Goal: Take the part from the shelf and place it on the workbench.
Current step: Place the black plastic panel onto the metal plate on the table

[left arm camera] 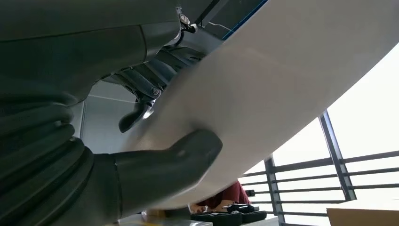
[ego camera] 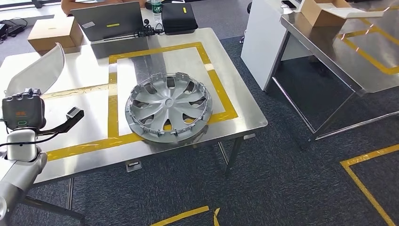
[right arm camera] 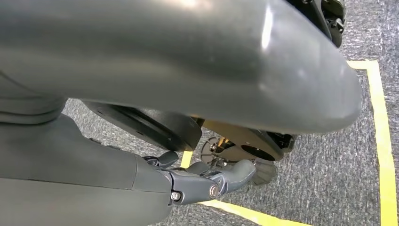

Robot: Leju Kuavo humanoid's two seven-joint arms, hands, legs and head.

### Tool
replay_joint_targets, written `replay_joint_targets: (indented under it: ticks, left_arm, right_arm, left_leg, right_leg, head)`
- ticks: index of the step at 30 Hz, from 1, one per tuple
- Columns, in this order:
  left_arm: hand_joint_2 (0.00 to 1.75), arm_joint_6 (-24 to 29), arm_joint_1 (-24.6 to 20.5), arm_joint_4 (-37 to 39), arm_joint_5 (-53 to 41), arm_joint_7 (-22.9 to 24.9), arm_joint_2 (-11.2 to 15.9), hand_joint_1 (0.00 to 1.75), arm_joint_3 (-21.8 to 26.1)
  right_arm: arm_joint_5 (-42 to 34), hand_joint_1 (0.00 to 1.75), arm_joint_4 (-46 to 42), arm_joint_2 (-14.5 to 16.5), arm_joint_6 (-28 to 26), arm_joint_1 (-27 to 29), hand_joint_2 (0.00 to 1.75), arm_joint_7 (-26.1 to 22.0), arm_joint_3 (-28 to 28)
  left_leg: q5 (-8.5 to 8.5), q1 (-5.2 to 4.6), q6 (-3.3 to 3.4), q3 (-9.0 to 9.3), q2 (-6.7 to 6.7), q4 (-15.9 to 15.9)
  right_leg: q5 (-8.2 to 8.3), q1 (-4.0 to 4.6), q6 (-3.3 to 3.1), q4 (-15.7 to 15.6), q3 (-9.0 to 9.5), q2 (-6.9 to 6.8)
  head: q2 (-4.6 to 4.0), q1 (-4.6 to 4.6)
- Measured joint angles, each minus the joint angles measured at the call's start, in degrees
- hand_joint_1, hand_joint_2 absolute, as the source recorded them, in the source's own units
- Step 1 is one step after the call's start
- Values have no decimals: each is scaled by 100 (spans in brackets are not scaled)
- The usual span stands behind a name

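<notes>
Head view: left hand (ego camera: 23,110) grips the white curved part (ego camera: 37,70), held upright above the workbench (ego camera: 84,75).

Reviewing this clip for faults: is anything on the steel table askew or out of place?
Yes. The silver wheel cover lies across the yellow tape outline instead of inside it, its near edge over the tape. The left hand holds a curved white panel above the table.
</notes>
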Motion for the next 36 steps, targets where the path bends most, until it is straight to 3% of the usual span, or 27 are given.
replay_joint_targets:
  ticks: [3,7,22,27,29,31,33,34,35,36]
  left_arm:
    - [175,15,-24,85,-1,2,3,0,-58]
    - [0,21,-75,129,-1,126,-21,0,-157]
    - [0,24,-165,32,-1,233,-190,0,-610]
    - [0,24,-123,-106,-1,209,-210,0,-667]
    - [0,24,-93,-221,-1,200,-213,0,-693]
    - [0,24,-70,-329,-1,196,-218,0,-716]
    - [0,24,-33,-402,-1,199,-223,0,-750]
    - [0,24,-2,-428,-1,201,-227,0,-765]
    - [0,25,31,-451,-1,201,-231,0,-778]
    - [0,25,56,-473,-1,201,-234,0,-785]
  right_arm:
    - [1,0,0,8,1,-1,0,-8,-1]
    - [3,0,0,9,1,-2,0,-17,-2]
    - [33,0,-1,28,58,-14,0,43,-4]
    - [40,0,-1,56,60,-13,0,43,-4]
    - [44,0,-1,55,59,-13,0,38,-4]
    - [45,0,-2,54,58,-17,0,20,-4]
    - [49,0,-2,55,58,-30,0,3,-4]
    - [51,0,-2,55,58,-39,0,1,-5]
    - [53,0,-2,55,58,-46,0,3,-5]
    - [54,0,-2,54,57,-51,0,8,-6]
  left_leg:
    - [2,5,-3,1,-1,-5]
    - [3,6,-4,3,2,-9]
    - [-1,2,-3,3,-1,-8]
    - [-11,-37,42,1,-7,4]
    - [40,1,77,31,2,-66]
    - [90,51,112,58,22,-147]
    - [104,59,121,49,41,-156]
    - [107,63,115,41,50,-150]
    - [110,71,105,33,58,-141]
    - [112,85,88,23,62,-127]
  right_leg:
    - [0,4,0,0,-1,-4]
    - [0,6,-1,1,-5,-3]
    - [-1,4,-2,-3,-2,-6]
    - [14,-23,68,-20,7,-5]
    - [-20,-12,106,15,-3,-5]
    - [-275,-7,148,377,-162,-6]
    - [-640,-34,192,1117,-496,-9]
    - [-733,-50,212,1423,-635,-10]
    - [-721,-65,229,1560,-695,-11]
    - [-600,-80,244,1472,-648,-11]
  head:
    - [0,0]
    - [0,0]
    - [0,0]
    - [0,-2]
    - [0,2]
    - [0,19]
    - [0,33]
    - [0,34]
    - [0,34]
    - [0,34]
